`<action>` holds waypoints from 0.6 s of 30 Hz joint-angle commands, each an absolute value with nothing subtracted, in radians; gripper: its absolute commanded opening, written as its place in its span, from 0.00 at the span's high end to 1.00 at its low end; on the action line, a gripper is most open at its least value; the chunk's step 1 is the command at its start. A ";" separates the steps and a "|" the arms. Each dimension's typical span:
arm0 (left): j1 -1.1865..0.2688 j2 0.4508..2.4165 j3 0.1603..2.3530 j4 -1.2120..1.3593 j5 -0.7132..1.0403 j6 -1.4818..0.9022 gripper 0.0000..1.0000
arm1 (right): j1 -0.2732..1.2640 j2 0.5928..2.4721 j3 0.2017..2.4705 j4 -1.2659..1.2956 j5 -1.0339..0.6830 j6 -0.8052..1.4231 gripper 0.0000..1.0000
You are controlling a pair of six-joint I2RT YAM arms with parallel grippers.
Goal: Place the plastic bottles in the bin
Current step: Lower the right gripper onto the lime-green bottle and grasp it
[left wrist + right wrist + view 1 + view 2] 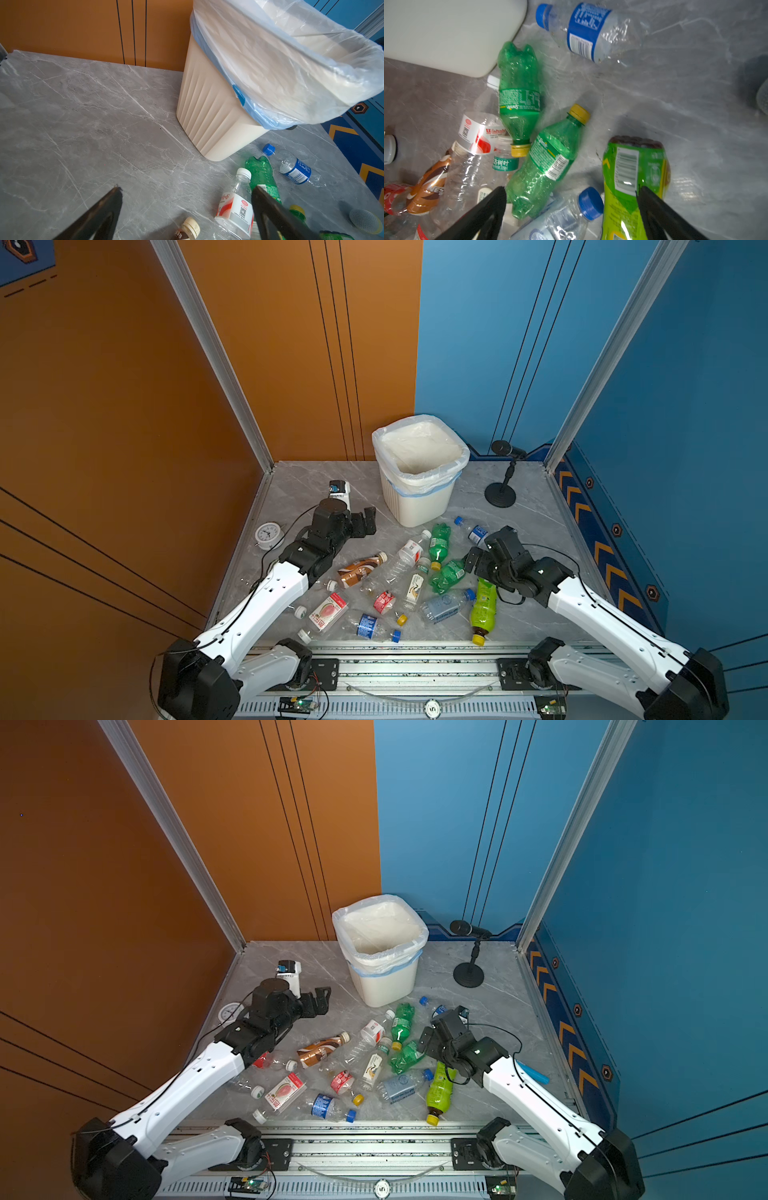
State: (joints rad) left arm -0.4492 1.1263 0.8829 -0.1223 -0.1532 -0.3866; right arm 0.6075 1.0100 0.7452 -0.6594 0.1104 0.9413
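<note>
The bin (419, 493) stands at the back middle of the table, white and ribbed, with a translucent bag over its rim; the left wrist view shows its wall (207, 116). Several plastic bottles lie in front of it: two green ones (439, 543) (548, 160), a lime-yellow one (483, 608) (629, 187), a brown one (357, 570), a clear red-labelled one (235, 209) and a blue-capped clear one (566, 218). My left gripper (361, 522) (187, 188) hangs open left of the bin, holding nothing. Above the green and lime-yellow bottles my right gripper (484, 545) (571, 188) is open and empty.
A black microphone on a round stand (505, 472) is right of the bin. A white alarm clock (268, 535) sits at the left. A blue-handled toy (534, 1073) lies under the right arm. Walls close three sides.
</note>
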 commanded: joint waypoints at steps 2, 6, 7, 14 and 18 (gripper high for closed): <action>-0.432 1.131 0.861 -0.096 -0.123 -0.392 0.02 | 0.677 0.979 0.692 -0.758 0.176 1.059 0.00; -0.422 1.130 0.857 -0.104 -0.112 -0.396 0.02 | 0.756 0.989 0.671 -0.795 0.190 1.100 0.00; -0.420 1.128 0.855 -0.107 -0.112 -0.396 0.02 | 0.768 0.992 0.667 -0.802 0.193 1.109 0.00; -0.403 1.109 0.833 -0.107 -0.109 -0.410 0.02 | 0.808 1.004 0.604 -0.752 0.222 1.165 0.01; -0.397 1.104 0.833 -0.112 -0.106 -0.411 0.02 | 0.809 1.021 0.571 -0.694 0.234 1.172 0.03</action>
State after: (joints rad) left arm -0.4057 1.1240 0.8463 -0.1158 -0.1265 -0.3996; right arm 0.8043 1.0069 0.5961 -0.7368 0.1886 1.1400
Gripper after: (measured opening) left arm 0.976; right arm 0.977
